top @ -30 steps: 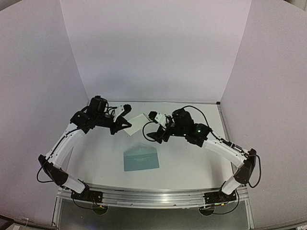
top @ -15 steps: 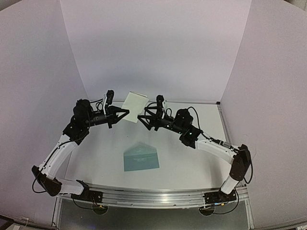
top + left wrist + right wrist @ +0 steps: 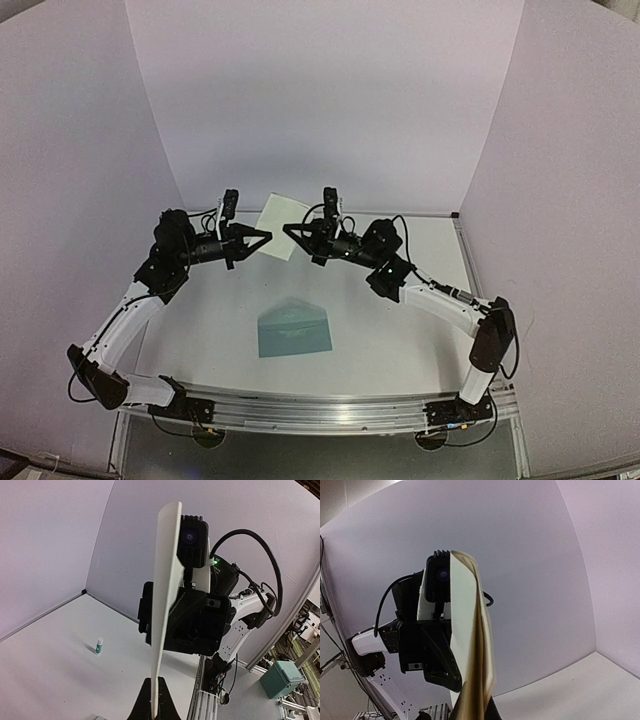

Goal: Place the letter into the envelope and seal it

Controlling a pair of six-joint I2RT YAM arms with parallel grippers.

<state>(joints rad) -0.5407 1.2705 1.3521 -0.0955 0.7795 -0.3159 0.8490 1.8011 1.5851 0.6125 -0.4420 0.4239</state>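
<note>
The letter point(image 3: 279, 222), a cream sheet, hangs in the air above the back of the table. My left gripper point(image 3: 266, 238) is shut on its left edge and my right gripper point(image 3: 288, 230) is shut on its right edge. In the left wrist view the letter point(image 3: 165, 605) stands edge-on, pinched in my left gripper point(image 3: 155, 706). In the right wrist view the letter point(image 3: 470, 630) looks bent or folded, pinched in my right gripper point(image 3: 476, 711). The teal envelope point(image 3: 294, 330) lies flat on the table in front of both grippers, with nothing touching it.
A small white and green glue stick point(image 3: 99, 645) stands upright on the table near the back wall. White walls close in the table point(image 3: 400, 330) at the back and sides. An aluminium rail point(image 3: 320, 408) runs along the near edge. A teal box point(image 3: 281, 677) sits off the table.
</note>
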